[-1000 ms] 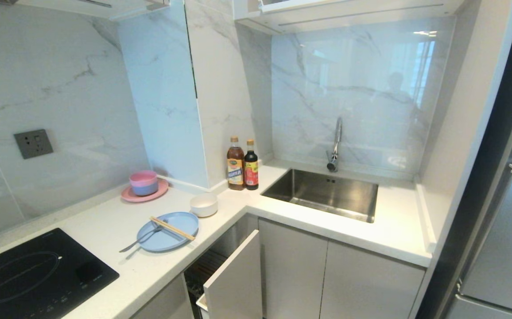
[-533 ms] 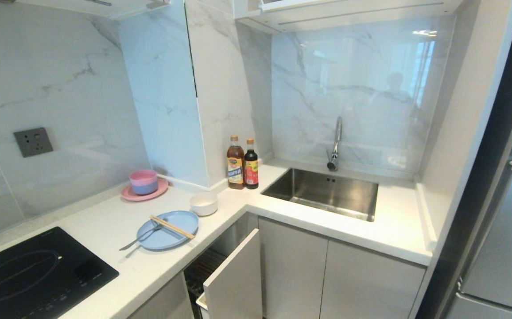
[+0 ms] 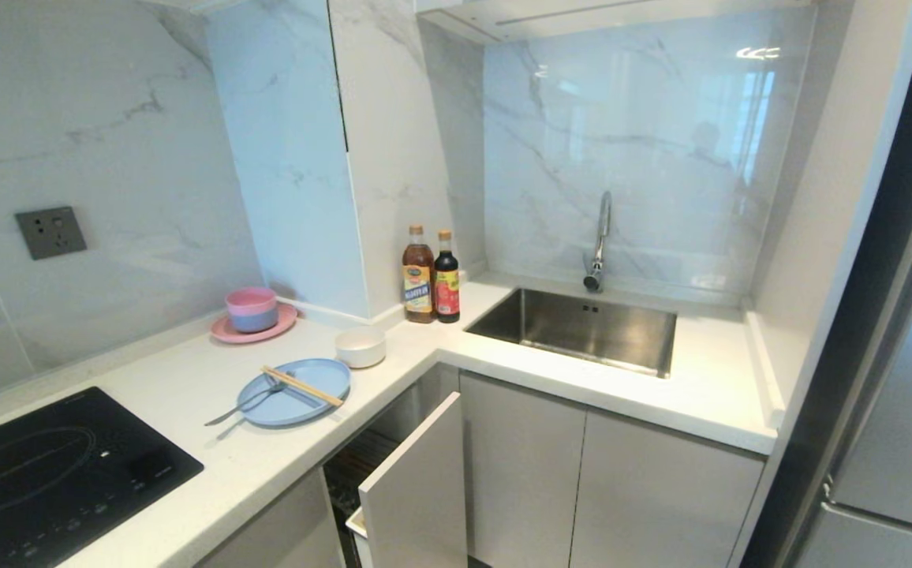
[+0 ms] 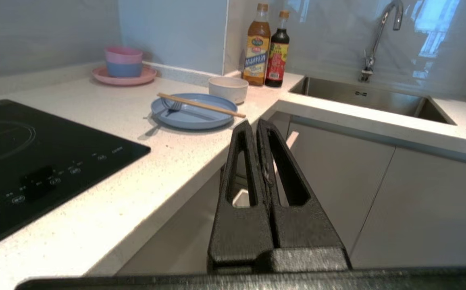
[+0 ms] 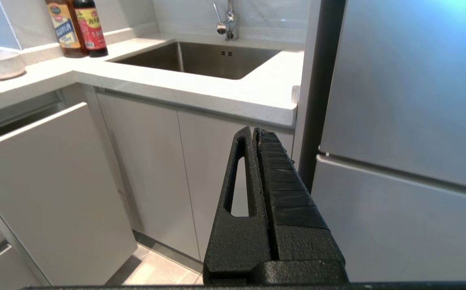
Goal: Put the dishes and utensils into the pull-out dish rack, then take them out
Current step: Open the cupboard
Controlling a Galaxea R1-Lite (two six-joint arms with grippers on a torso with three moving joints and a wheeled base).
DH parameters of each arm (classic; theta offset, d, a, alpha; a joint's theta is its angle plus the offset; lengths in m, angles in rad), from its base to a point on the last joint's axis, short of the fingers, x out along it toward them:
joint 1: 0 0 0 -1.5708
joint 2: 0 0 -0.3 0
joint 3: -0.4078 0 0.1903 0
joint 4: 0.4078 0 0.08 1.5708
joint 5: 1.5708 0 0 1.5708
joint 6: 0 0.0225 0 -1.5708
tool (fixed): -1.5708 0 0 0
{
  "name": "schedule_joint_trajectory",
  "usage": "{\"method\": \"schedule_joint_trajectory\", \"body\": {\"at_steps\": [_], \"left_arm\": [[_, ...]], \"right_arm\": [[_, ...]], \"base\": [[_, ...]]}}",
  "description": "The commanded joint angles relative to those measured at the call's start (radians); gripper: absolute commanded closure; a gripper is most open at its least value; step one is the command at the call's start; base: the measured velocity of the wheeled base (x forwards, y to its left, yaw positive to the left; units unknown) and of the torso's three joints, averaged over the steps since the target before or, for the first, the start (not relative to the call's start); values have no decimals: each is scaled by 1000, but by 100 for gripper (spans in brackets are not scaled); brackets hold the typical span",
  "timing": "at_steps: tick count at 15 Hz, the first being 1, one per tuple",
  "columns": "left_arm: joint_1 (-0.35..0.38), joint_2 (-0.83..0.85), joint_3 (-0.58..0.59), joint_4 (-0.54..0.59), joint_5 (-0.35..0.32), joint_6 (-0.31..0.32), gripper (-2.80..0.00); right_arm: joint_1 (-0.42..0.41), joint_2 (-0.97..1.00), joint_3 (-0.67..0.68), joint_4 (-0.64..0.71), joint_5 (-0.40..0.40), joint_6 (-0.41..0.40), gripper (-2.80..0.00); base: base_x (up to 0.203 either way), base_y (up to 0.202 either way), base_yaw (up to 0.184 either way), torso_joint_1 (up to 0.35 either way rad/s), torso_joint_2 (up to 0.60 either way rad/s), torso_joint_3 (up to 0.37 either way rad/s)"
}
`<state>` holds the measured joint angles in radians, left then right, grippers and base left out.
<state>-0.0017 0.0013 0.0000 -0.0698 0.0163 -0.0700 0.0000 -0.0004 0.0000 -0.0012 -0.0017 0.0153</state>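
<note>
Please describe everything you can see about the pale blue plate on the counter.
The pale blue plate is round and shallow with a low rim, and looks like matte plastic. It lies flat on the white counter, near its front edge. The chopsticks rest across it, and the fork has its head on the plate. The cream bowl stands just behind it.

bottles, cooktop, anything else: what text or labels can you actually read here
Amber bottle: blue and yellow label, print too blurred to read.
Dark bottle: red label, print too blurred to read.
Cooktop: small white control markings, too small to read.
No other text shows.
</note>
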Motion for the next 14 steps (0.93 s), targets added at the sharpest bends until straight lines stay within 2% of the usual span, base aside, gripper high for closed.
{"method": "schedule_joint_trajectory", "body": {"at_steps": [1, 14], "left_arm": [[0, 0, 26, -1, 1, -1, 0], [0, 0, 26, -1, 1, -1, 0]], "right_arm": [[0, 0, 2, 0, 0, 0, 0], [0, 0, 2, 0, 0, 0, 0]], "base": [[0, 0, 0, -173, 358, 187], [0, 0, 0, -255, 512, 253]]}}
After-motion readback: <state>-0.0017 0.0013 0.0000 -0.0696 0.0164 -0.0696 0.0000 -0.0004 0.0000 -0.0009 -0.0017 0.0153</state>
